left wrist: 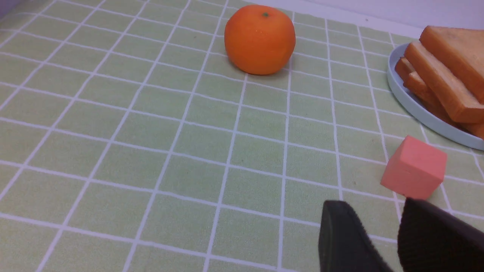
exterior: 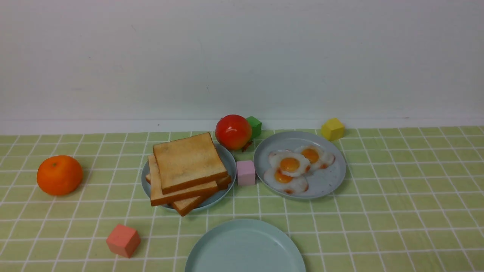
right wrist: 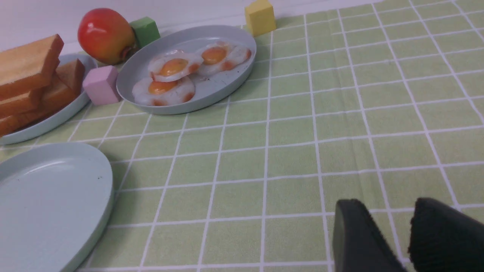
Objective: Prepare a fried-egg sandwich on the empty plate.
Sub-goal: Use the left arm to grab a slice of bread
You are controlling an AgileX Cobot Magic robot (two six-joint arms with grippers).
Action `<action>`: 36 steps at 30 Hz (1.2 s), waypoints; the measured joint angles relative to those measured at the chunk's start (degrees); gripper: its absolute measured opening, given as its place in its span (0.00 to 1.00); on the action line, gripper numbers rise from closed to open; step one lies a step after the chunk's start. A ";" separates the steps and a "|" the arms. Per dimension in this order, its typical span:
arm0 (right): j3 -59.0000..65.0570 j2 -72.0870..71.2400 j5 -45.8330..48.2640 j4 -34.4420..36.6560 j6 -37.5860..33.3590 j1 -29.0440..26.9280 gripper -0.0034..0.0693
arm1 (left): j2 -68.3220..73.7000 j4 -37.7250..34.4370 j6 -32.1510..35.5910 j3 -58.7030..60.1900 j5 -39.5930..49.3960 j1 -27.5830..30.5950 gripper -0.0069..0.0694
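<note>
The empty plate (exterior: 245,249), pale mint-blue, lies at the front centre and also shows in the right wrist view (right wrist: 49,204). Behind it to the left, several toast slices (exterior: 187,166) are stacked on a greyer blue plate (exterior: 228,156). To the right, three fried eggs (exterior: 290,164) overlap on a second grey-blue plate (exterior: 329,181). Neither gripper shows in the front view. My left gripper (left wrist: 374,206) is open over the cloth, close to a salmon cube (left wrist: 414,168). Over bare cloth right of the empty plate, my right gripper (right wrist: 388,206) is open and holds nothing.
An orange (exterior: 59,175) sits at the far left. A red fruit (exterior: 233,132) and a green cube (exterior: 254,126) stand behind the plates, with a yellow cube (exterior: 332,129) further right. A pink cube (exterior: 246,172) sits between the two filled plates. A salmon cube (exterior: 123,240) lies front left.
</note>
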 joint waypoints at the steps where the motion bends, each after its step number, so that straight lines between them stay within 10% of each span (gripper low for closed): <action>1: 0.00 0.00 0.00 0.00 0.00 0.00 0.38 | 0.00 0.00 0.00 0.00 0.00 0.00 0.40; 36: 0.49 0.00 -4.09 -0.63 0.00 0.00 0.38 | 0.00 0.67 0.30 0.00 -0.26 -3.55 0.40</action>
